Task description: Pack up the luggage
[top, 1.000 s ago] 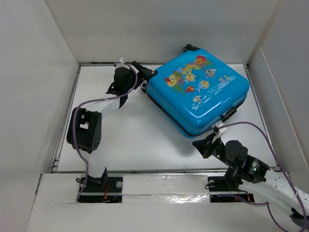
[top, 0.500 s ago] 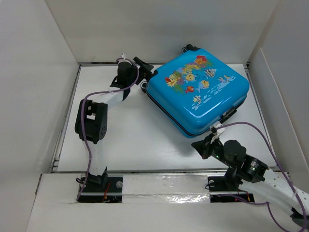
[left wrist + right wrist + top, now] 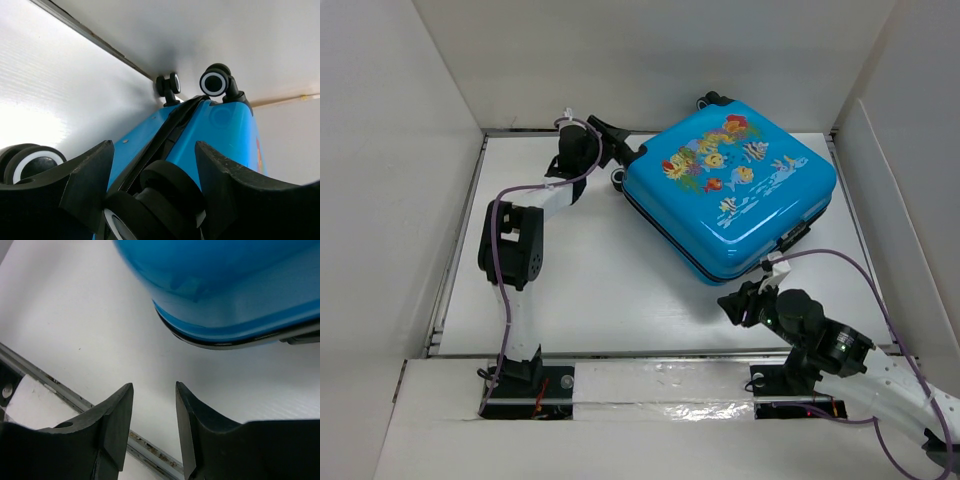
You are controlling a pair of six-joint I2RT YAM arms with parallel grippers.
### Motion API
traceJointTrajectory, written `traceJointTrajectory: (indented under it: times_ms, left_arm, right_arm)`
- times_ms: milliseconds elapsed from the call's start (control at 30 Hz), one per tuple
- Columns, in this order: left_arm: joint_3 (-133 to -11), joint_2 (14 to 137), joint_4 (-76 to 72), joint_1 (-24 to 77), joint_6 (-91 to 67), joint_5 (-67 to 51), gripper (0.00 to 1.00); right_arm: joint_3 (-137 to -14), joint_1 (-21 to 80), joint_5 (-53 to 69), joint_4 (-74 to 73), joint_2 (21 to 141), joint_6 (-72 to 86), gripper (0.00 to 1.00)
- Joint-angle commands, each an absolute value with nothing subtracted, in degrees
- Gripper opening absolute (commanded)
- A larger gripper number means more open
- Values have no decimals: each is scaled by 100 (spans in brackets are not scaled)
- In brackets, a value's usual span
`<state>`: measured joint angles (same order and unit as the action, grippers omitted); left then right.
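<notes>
Since the earlier frame the left arm's elbow has swung in and its gripper has pushed further onto the case's wheeled end with its jaws narrowing, while the right gripper's jaws, then pressed together, have parted.

The left gripper (image 3: 608,140) stands astride one black wheel (image 3: 165,192). Its jaws are well apart around it, and we cannot tell whether they pinch it. The right gripper (image 3: 735,300) is partly open with nothing between its fingers but bare table (image 3: 600,270).

The luggage (image 3: 730,195) lies flat and shut, printed lid up, turned diagonally. From the left gripper it stretches straight ahead and away, its long axis running from that wheeled end toward the right arm's side. From the right gripper it sits just ahead and slightly above the fingertips, near but apart, with the dark seam between the two shells facing the jaws. We judge the left arm the nearer, already at the case, so any lid-opening turns on the right jaws meeting that seam.

We find no readable brand or lettering, only the fish-and-coral print (image 3: 720,165).
</notes>
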<state>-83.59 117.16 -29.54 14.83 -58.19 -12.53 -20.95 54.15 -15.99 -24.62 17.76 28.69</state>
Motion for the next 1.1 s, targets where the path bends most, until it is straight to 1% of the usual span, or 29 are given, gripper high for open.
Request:
traceJointTrajectory:
  times_ms: [0, 33, 133, 300, 467, 533, 600, 633, 667, 733, 800, 833, 900, 967, 1033, 1067]
  left_arm:
    - [-8394, 11558, -3682, 1538, -6003, -1608, 5]
    - [-8367, 11427, -3752, 1538, -6038, -1608, 0]
    - [-8358, 11163, -3867, 1538, -6056, -1661, 0]
    - [-8937, 10960, -3797, 1590, -6100, -1837, 0]
    - [-9684, 11240, -3323, 1644, -5915, -1872, 0]
    - [-9799, 11433, -3235, 1644, -5924, -1898, 0]
    - [-9887, 11531, -3165, 1644, -5889, -1838, 0]
    - [-9914, 11601, -3034, 1644, -5802, -1820, 0]
    - [-9844, 11584, -2971, 1644, -5766, -1767, 0]
    - [-9590, 11366, -2971, 1591, -5547, -1495, 0]
    - [-9028, 11128, -2997, 1538, -5406, -1136, 0]
    - [-8835, 10883, -3058, 1477, -5283, -1038, 1]
    - [-8185, 10593, -3163, 1407, -5203, -740, 12]
    - [-7502, 10477, -3357, 1345, -5273, -668, 16]
    - [-7095, 10415, -3576, 1205, -5439, -642, 23]
    - [-6745, 10415, -3664, 1204, -5493, -650, 31]
  right_arm:
    - [-2347, 5467, -1986, -2601, 1767, 3243, 46]
    - [-2338, 5467, -1969, -2602, 1767, 3261, 46]
    - [-2355, 5467, -1978, -2680, 1819, 3348, 46]
    - [-2399, 5467, -2127, -2874, 1846, 3542, 48]
    - [-2426, 5467, -2443, -2839, 1924, 3638, 53]
    - [-2435, 5467, -2644, -2655, 1986, 3613, 55]
    - [-2321, 5467, -2768, -2279, 2188, 3534, 53]
    - [-2286, 5467, -2864, -2137, 2302, 3455, 48]
    - [-2259, 5397, -2865, -1988, 2564, 3358, 44]
    - [-2110, 5396, -2865, -1338, 2829, 3087, 42]
    - [-2039, 5396, -2856, -838, 3127, 2892, 41]
    - [-2013, 5396, -2935, -713, 3207, 2796, 41]
    - [-1873, 5396, -3119, -171, 3356, 2577, 41]
    - [-1793, 5396, -3277, 218, 3445, 2479, 41]
    - [-1863, 5396, -3619, 19, 3646, 2670, 42]
    - [-1933, 5396, -3708, -183, 3717, 2768, 42]
